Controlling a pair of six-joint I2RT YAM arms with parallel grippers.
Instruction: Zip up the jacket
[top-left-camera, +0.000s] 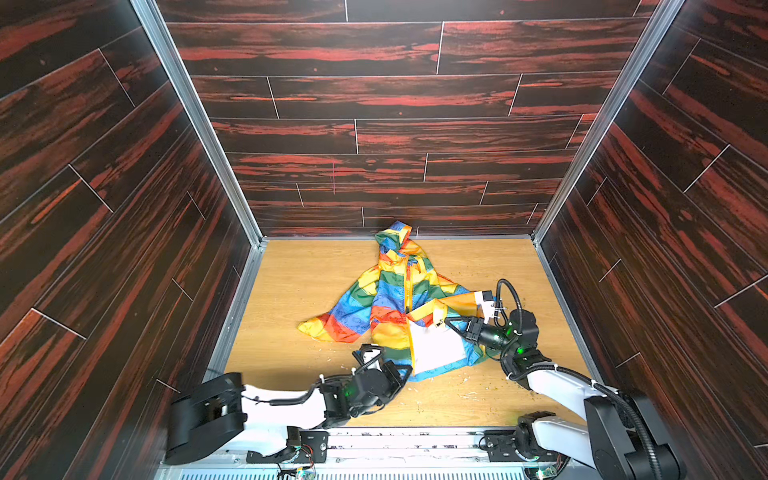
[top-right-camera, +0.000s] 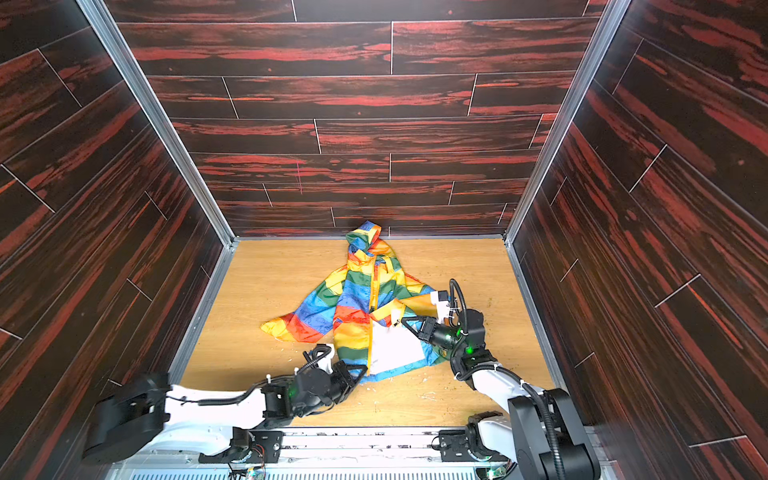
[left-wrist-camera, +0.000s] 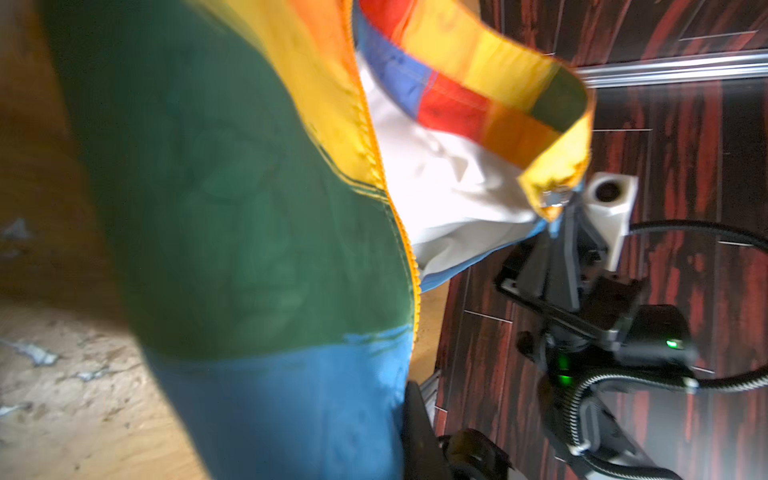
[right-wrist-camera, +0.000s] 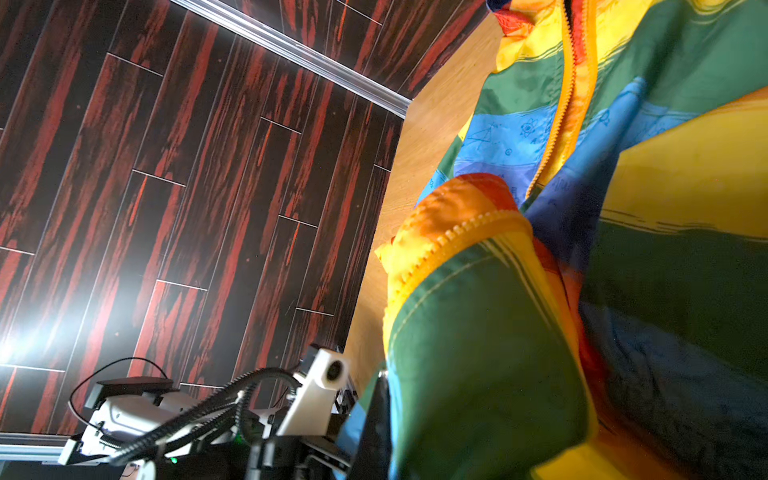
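Jacket (top-left-camera: 395, 299) flat mid-table (top-left-camera: 299, 270), hood toward the back wall, lower front flopped open

Left gripper (top-left-camera: 405, 372) is pinched shut on the bottom hem beside the yellow zipper (top-left-camera: 409, 291); right gripper (top-left-camera: 444, 322) is clamped on the corner of the folded-back flap, white lining (top-left-camera: 436, 347) showing between them; my take: swing that flap over till both zipper ends meet at the hem; hold the hem taut, no yanking, since thin shiny fabric probably bunches or slips.
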